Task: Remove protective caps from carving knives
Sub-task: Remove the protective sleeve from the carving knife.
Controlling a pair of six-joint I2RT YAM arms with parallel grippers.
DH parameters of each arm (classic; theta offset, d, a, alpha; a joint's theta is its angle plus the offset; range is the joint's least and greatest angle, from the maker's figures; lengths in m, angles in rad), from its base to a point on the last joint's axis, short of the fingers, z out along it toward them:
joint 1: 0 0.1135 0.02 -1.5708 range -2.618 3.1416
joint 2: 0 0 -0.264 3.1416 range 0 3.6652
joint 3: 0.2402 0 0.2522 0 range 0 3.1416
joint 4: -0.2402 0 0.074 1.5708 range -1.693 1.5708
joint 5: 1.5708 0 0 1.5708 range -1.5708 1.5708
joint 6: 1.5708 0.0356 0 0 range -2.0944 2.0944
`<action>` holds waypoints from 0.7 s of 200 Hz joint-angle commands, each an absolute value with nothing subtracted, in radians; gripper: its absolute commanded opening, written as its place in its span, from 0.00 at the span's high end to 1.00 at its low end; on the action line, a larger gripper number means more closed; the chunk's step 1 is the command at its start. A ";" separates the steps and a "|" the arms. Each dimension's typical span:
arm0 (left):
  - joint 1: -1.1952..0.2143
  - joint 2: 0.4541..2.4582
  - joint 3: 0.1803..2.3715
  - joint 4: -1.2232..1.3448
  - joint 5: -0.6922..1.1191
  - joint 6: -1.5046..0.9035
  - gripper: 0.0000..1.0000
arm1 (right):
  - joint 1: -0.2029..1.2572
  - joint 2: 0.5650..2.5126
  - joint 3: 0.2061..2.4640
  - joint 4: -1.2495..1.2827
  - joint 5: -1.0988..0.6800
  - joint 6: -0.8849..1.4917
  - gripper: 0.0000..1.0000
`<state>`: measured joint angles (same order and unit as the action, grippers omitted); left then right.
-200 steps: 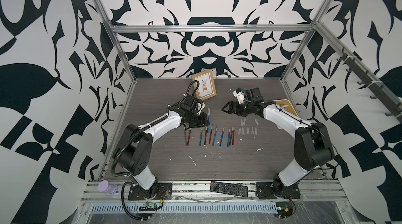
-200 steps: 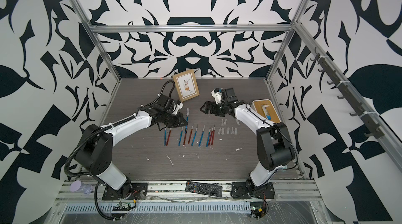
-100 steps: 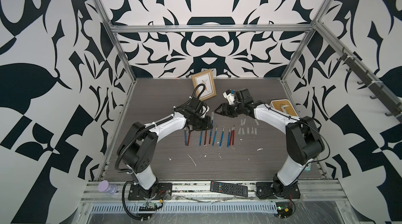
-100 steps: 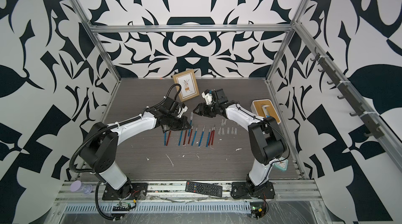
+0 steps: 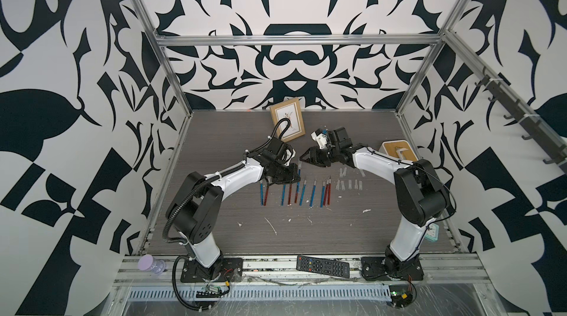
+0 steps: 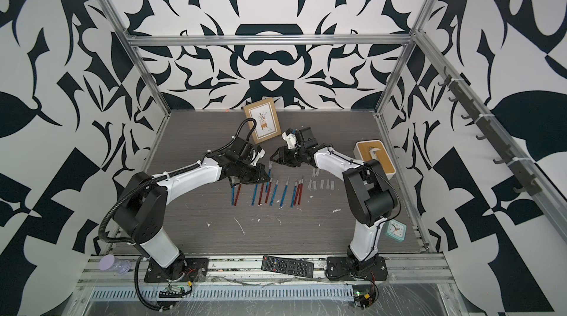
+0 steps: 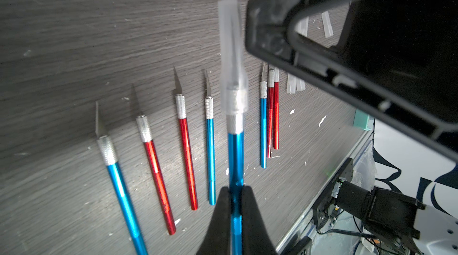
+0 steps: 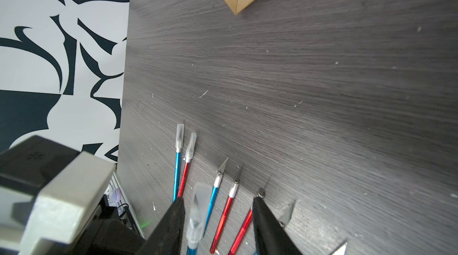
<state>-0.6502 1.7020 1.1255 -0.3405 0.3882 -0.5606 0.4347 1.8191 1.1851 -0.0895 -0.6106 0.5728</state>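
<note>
**A:** What does the work rest on, and what surrounds it?

**B:** A dark grey wood-grain tabletop flecked with small white specks. It is boxed in by walls of swirling black-and-white pattern on an aluminium frame. A wood-framed picture sits near the back wall, and a black remote control lies on the front rail.

**A:** Where are the carving knives?

**B:** A row of thin carving knives with metallic blue or red handles lies mid-table, most with bare blades. Two capped knives lie side by side at the left arm's end of the row. Loose translucent protective caps lie just beside the row on the right arm's side.

**A:** And the left gripper?

**B:** The left gripper is clamped tight on the handle of a blue-handled knife, held above the row. Its whitish cap is on and points towards the other arm.

**A:** The right gripper?

**B:** The right gripper has its jaws apart, one on either side of that whitish cap. The cap sits close to one finger and well clear of the other. Neither finger visibly presses on it.
</note>
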 commanded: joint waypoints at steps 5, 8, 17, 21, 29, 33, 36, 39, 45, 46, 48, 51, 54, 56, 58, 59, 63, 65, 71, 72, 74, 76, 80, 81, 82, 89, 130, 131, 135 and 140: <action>-0.654 1.714 1.154 -0.349 0.382 -0.560 1.00 | 0.449 1.809 1.204 -0.044 -0.629 0.597 0.56; -0.654 1.715 1.154 -0.349 0.382 -0.560 1.00 | 0.450 1.810 1.204 -0.042 -0.629 0.598 0.57; -0.654 1.715 1.154 -0.349 0.381 -0.560 1.00 | 0.453 1.814 1.204 -0.036 -0.629 0.603 0.58; -0.654 1.717 1.154 -0.348 0.380 -0.559 1.00 | 0.455 1.815 1.205 -0.035 -0.629 0.606 0.59; -0.654 1.717 1.155 -0.349 0.380 -0.559 1.00 | 0.457 1.819 1.201 -0.028 -0.630 0.614 0.60; -0.654 1.717 1.154 -0.349 0.381 -0.558 1.00 | 0.458 1.820 1.201 -0.023 -0.632 0.617 0.61; -0.653 1.717 1.155 -0.349 0.380 -0.558 1.00 | 0.460 1.822 1.200 -0.021 -0.633 0.621 0.62; -0.653 1.718 1.154 -0.349 0.379 -0.558 1.00 | 0.460 1.823 1.200 -0.018 -0.634 0.625 0.62; -0.654 1.717 1.154 -0.350 0.379 -0.558 1.00 | 0.462 1.826 1.200 -0.014 -0.635 0.631 0.62; -0.653 1.718 1.154 -0.350 0.378 -0.558 1.00 | 0.463 1.827 1.200 -0.013 -0.635 0.631 0.62; -0.653 1.717 1.154 -0.349 0.377 -0.558 1.00 | 0.464 1.828 1.199 -0.012 -0.635 0.634 0.62; -0.654 1.717 1.153 -0.350 0.377 -0.558 1.00 | 0.463 1.830 1.198 -0.011 -0.635 0.636 0.62; -0.653 1.717 1.154 -0.349 0.377 -0.558 1.00 | 0.465 1.832 1.198 -0.009 -0.636 0.637 0.62; -0.653 1.717 1.154 -0.349 0.377 -0.558 1.00 | 0.465 1.833 1.199 -0.008 -0.637 0.639 0.62; -0.653 1.717 1.154 -0.349 0.377 -0.558 1.00 | 0.466 1.834 1.199 -0.008 -0.638 0.640 0.62; -0.653 1.717 1.154 -0.348 0.377 -0.558 1.00 | 0.466 1.835 1.199 -0.007 -0.639 0.641 0.63; -0.653 1.717 1.154 -0.349 0.377 -0.558 1.00 | 0.467 1.837 1.199 -0.004 -0.640 0.642 0.63; -0.653 1.717 1.153 -0.348 0.377 -0.557 1.00 | 0.468 1.838 1.200 -0.002 -0.641 0.644 0.63; -0.653 1.715 1.152 -0.349 0.376 -0.557 1.00 | 0.468 1.840 1.199 0.000 -0.641 0.646 0.63; -0.654 1.715 1.152 -0.349 0.376 -0.556 1.00 | 0.469 1.841 1.198 0.000 -0.642 0.648 0.63; -0.654 1.715 1.152 -0.350 0.376 -0.557 1.00 | 0.468 1.842 1.198 0.000 -0.642 0.649 0.63; -0.654 1.713 1.152 -0.350 0.375 -0.557 1.00 | 0.469 1.842 1.199 0.000 -0.642 0.650 0.64; -0.653 1.713 1.152 -0.351 0.373 -0.557 1.00 | 0.471 1.844 1.200 0.001 -0.643 0.650 0.64; -0.653 1.713 1.151 -0.350 0.373 -0.557 1.00 | 0.471 1.845 1.200 0.001 -0.643 0.650 0.64; -0.653 1.713 1.152 -0.351 0.373 -0.557 1.00 | 0.471 1.845 1.200 0.001 -0.643 0.650 0.64; -0.654 1.712 1.150 -0.353 0.371 -0.557 1.00 | 0.472 1.848 1.200 0.002 -0.642 0.654 0.64; -0.653 1.710 1.153 -0.356 0.367 -0.554 1.00 | 0.477 1.859 1.200 0.004 -0.641 0.666 0.68; -0.654 1.710 1.152 -0.356 0.367 -0.554 1.00 | 0.477 1.859 1.200 0.005 -0.641 0.667 0.68; -0.654 1.711 1.153 -0.357 0.367 -0.554 1.00 | 0.477 1.859 1.200 0.007 -0.641 0.668 0.69; -0.654 1.711 1.152 -0.356 0.365 -0.554 1.00 | 0.479 1.859 1.200 0.009 -0.643 0.669 0.70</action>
<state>-0.6502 1.7081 1.1255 -0.3405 0.3767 -0.5598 0.4706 1.8690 1.1851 -0.0265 -0.6285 0.6525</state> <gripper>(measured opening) 0.101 0.316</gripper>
